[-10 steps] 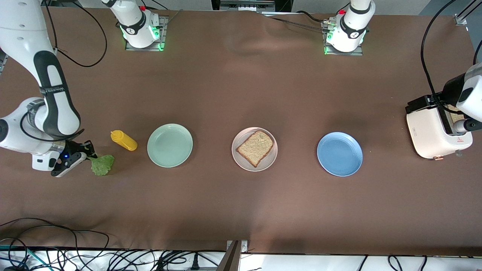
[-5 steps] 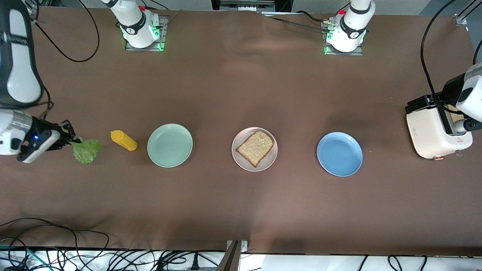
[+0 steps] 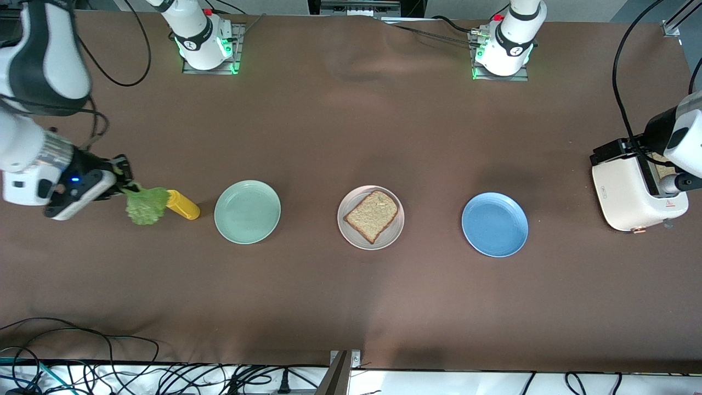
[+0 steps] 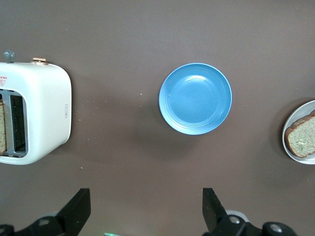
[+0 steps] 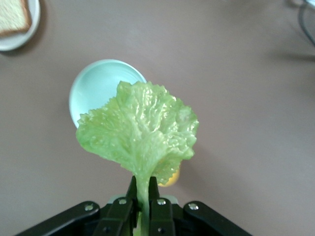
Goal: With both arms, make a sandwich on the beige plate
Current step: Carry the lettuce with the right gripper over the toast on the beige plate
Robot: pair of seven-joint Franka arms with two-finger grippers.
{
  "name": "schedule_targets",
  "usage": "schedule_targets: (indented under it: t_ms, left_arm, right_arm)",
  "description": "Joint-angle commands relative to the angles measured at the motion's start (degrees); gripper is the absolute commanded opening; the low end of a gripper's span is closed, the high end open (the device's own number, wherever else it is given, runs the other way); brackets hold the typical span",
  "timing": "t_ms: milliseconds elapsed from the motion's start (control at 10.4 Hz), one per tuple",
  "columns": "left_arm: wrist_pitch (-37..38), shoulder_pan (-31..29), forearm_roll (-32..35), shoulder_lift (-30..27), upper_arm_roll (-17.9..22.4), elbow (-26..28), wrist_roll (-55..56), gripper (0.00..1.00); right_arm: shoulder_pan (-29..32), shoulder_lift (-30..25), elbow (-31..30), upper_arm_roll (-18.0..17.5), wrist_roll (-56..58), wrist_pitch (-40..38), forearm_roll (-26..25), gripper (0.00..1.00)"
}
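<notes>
While my right gripper (image 5: 141, 196) has its jaws clamped on nothing more than the thin stem of the lettuce leaf (image 5: 138, 132), I'm watching that pinch closely: the leaf hangs loose below the jaws in the air, and a quick swing could let the stem slide out or tear. Directly under the leaf lies the yellow mustard bottle (image 3: 184, 204), so a low carry might drag the ruffled edge across it. Further out from the jaws comes the mint green plate (image 3: 247, 212), then the beige plate (image 3: 371, 217) with one bread slice (image 3: 372, 214) on it, well apart from the leaf; I judge a drop short of it the main danger.

My left gripper (image 4: 145, 209) waits with jaws wide apart and empty, up over bare surface (image 3: 351, 137) near the white toaster (image 3: 636, 189), with the blue plate (image 4: 195, 98) further out.

Hard to read: the leaf covers the bottle's cap end, the arm hides part of the toaster, its slot shows only a sliver of something bread-like, and I see no orange-red layer anywhere.
</notes>
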State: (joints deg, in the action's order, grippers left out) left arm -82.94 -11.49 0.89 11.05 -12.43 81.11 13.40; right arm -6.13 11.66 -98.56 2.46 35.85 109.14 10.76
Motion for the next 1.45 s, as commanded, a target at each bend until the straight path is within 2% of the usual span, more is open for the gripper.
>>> schedule_targets:
  t_ms: [0,289,578,771,1060,1349]
  left_arm:
    - [0.06,-0.02,-0.98,-0.59,0.22,0.02,-0.74,1.00]
    - [0.06,-0.02,-0.98,-0.59,0.31,-0.07,-0.74,1.00]
    - [0.06,-0.02,-1.06,-0.59,0.31,-0.07,-0.74,1.00]
    - [0.06,-0.02,-0.98,-0.42,0.31,-0.07,-0.74,1.00]
    - [0.06,-0.11,-1.15,-0.15,0.31,-0.07,-0.65,1.00]
    - [0.06,-0.03,-1.24,-0.15,0.31,-0.07,-0.65,1.00]
  right_arm:
    - [-8.08,2.57,3.28,0.43,-13.64,0.02,-0.66,0.00]
    - [-18.45,9.32,8.02,0.44,-25.36,2.04,-0.30,0.00]
    - [-26.81,19.51,18.46,0.35,-36.87,5.72,0.58,0.00]
    - [-30.94,25.57,23.48,0.35,-42.94,10.98,0.67,0.00]
    - [-37.01,35.51,28.59,0.08,-58.75,24.68,0.58,0.00]
    - [-39.74,40.71,30.18,0.17,-64.84,29.71,-0.82,0.00]
